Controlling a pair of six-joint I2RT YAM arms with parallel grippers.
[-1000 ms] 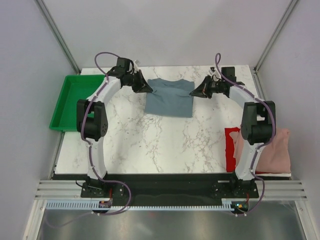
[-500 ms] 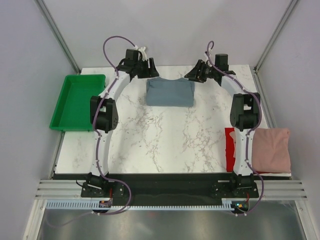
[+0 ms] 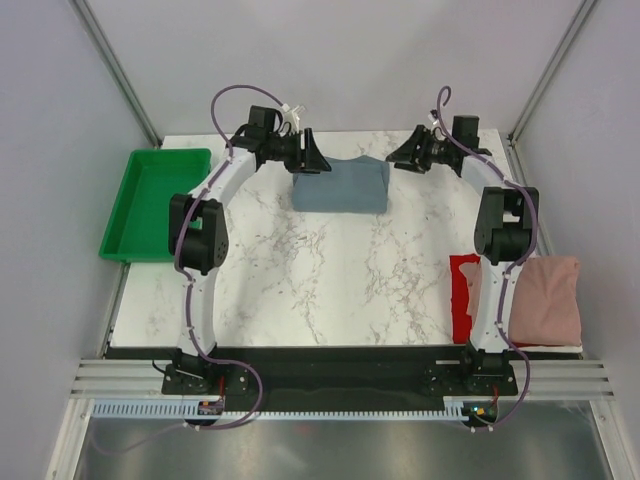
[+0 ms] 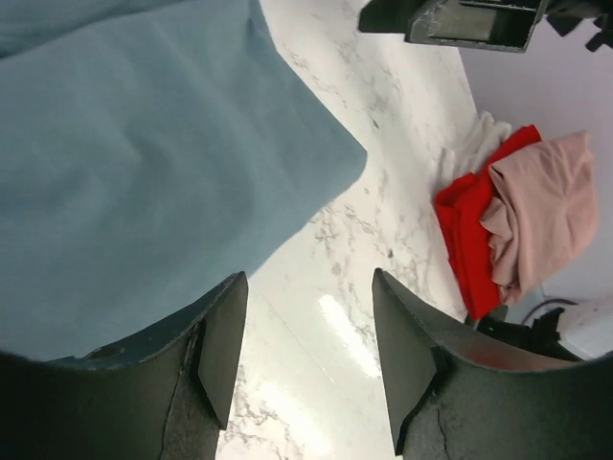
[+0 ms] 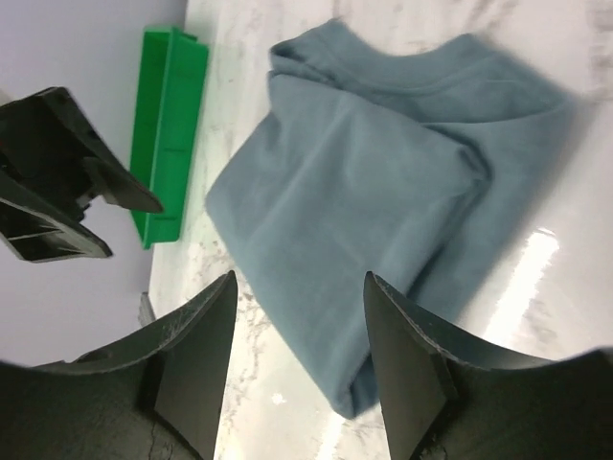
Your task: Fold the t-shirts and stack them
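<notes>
The blue-grey shirt [image 3: 340,185] lies folded in a flat rectangle at the middle of the far edge of the tabletop [image 3: 330,290], with its collar toward that edge. The cloth looks smooth, with only soft creases.

The left gripper [image 3: 317,164] is at the far left corner of this shirt. Its jaws stand about half open and hold nothing. In the left wrist view only bare marble shows in the gap between them, and the shirt fills the upper left of the view. I cannot tell if the tips touch the cloth.

The right gripper [image 3: 397,160] is just beside the far right corner of the shirt. Its jaws are also about half open and empty. In the right wrist view the shirt shows through the gap, but contact is not clear there either.

The pink shirt [image 3: 545,300] lies bunched at the right edge of the tabletop, close to the near right corner. It rests on the red shirt [image 3: 461,300], so that only a strip of the red one shows on its left side. The right arm [image 3: 495,290] crosses in front of both in the top view and hides where they meet.

A green tray [image 3: 150,200] sits on the left edge of the tabletop, near the far left corner. Only its end shows in the right wrist view.
</notes>
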